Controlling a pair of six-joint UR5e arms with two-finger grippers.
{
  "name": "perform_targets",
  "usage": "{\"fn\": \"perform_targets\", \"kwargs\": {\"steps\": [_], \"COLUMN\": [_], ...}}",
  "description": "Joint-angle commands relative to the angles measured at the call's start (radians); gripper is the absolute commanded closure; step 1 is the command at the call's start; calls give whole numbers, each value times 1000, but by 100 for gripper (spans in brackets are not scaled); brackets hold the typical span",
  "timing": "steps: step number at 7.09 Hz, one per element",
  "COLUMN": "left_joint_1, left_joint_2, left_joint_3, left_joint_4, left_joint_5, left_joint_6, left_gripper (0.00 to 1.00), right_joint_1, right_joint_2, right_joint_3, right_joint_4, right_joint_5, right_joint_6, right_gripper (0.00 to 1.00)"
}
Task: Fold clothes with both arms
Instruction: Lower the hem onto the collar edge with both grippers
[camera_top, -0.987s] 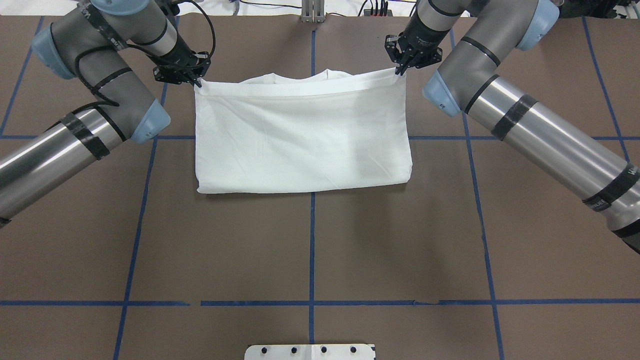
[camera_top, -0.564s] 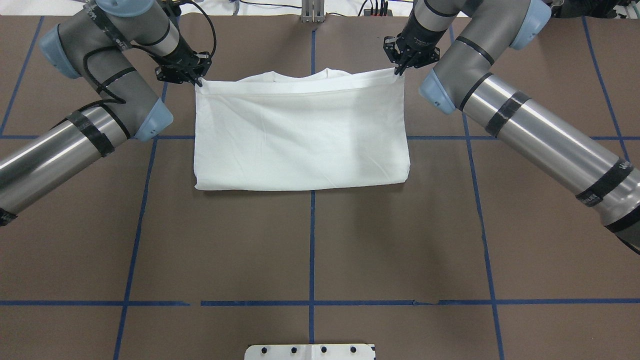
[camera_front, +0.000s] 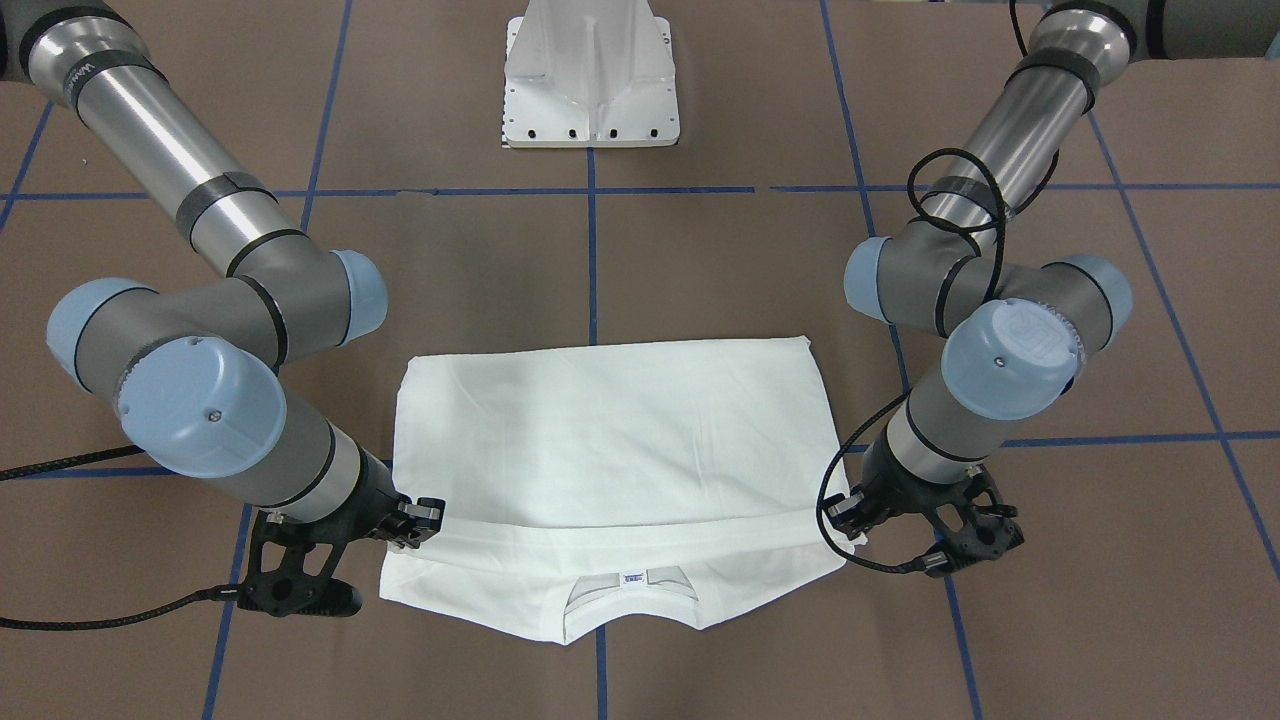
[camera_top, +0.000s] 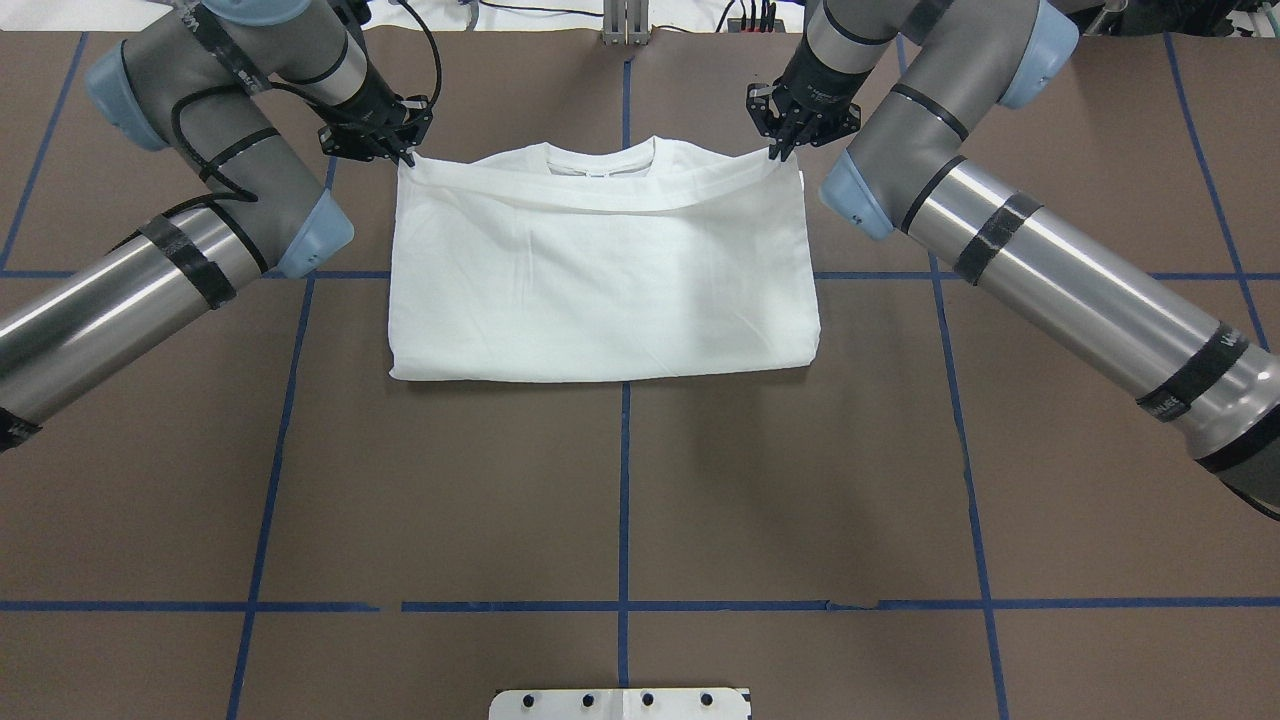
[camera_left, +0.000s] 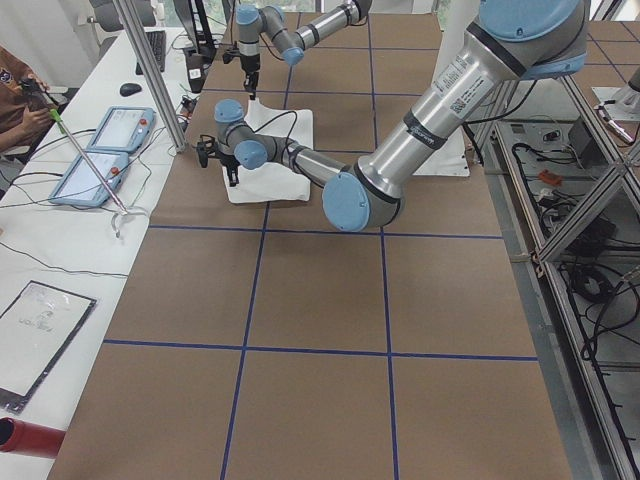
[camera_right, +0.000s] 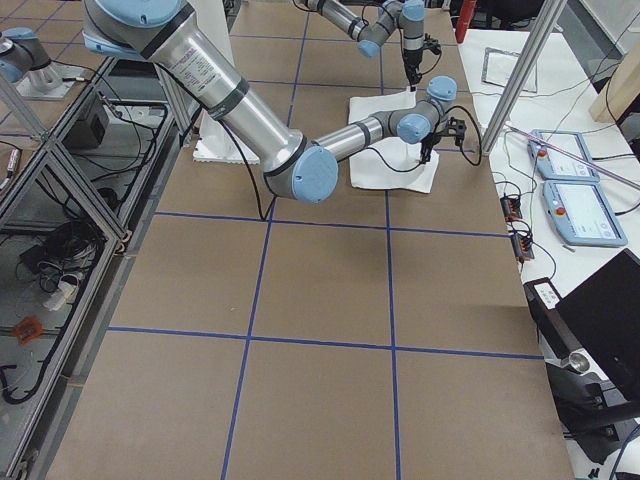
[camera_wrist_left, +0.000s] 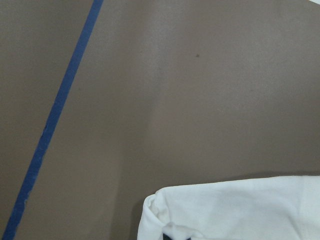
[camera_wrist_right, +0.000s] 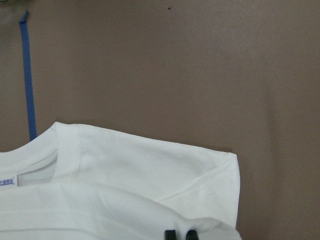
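Since 1 s ago: 2 hem corners carried further back, onto shoulders. Left gripper (camera_top: 407, 157) and right gripper (camera_top: 776, 152) each pinched tight on shirt (camera_top: 600, 290) corner. Shirt flat on table (camera_top: 620, 480), far half, doubled over. Release likely next.

Right claw (camera_wrist_right: 180, 235) cropped below

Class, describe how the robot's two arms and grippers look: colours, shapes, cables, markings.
The left arm and right arm are shiny silver tubes with grey joints, light-blue round caps and black tape bands. The left gripper and right gripper are small and black. A black cable loops along the left arm.
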Motion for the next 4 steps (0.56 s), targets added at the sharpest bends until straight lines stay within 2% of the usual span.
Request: {"fn": "perform_targets", "kwargs": {"steps": [1,3,4], "left_joint_1": [0,0,0], "left_joint_2": [5,11,12], "left_joint_3": [-19,-29,-37], "left_joint_4": [2,3,8], "left_joint_5": [2,29,29], "left_joint_6": [1,0,0], "left_gripper": [3,1,1], "right_joint_1": [-19,-16,-25], "right_joint_2": [-2,-10,-68], "right_joint_3": [1,12,97], "right_joint_4": [0,2,3], "right_joint_5": [-38,-33,-33], "right_joint_6": [-2,-62,-53], "right_gripper": [0,0,0]}}
